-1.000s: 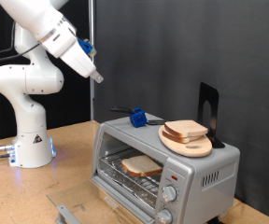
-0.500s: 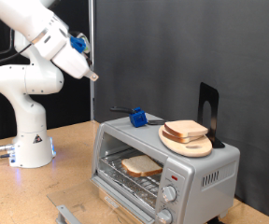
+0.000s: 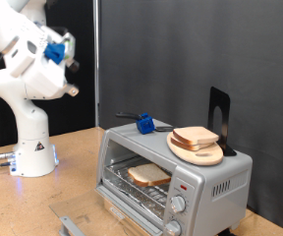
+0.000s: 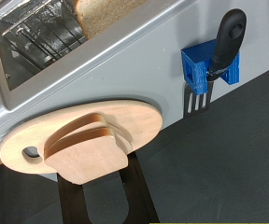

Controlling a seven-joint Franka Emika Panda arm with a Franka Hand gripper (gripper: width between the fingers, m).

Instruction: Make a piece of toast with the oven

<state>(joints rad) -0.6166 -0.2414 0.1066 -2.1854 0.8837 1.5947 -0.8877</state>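
- Pincer [image 3: 72, 91]: raised high at the exterior view's upper left, well apart from the oven and every other item. Nothing sits between its fingers. Whether it is open or closed cannot be told; it is small and blurred here, and the wrist view does not show the fingertips.
- Piece of toast [image 3: 148, 175]: lies flat on the wire rack inside the oven, visible through the open front. The wrist view shows only one corner of it [image 4: 105, 11].
- Handling judgement: the slice looks light, thin and soft, liable to dent or tear under a hard squeeze. The crust edge is the firmest place to take hold, gripping across the thickness with modest force.
- Oven [image 3: 216, 175]: stands on the desk [image 3: 75, 149], door [image 3: 83, 220] folded down, two knobs at the front.
- Wooden plate [image 3: 198, 151]: rests on the oven roof, carrying two stacked slice-like pieces [image 3: 195, 137].
- Blue holder [image 3: 143, 124] with a black-handled tool [image 4: 221, 49]: also on the roof, beside the plate.
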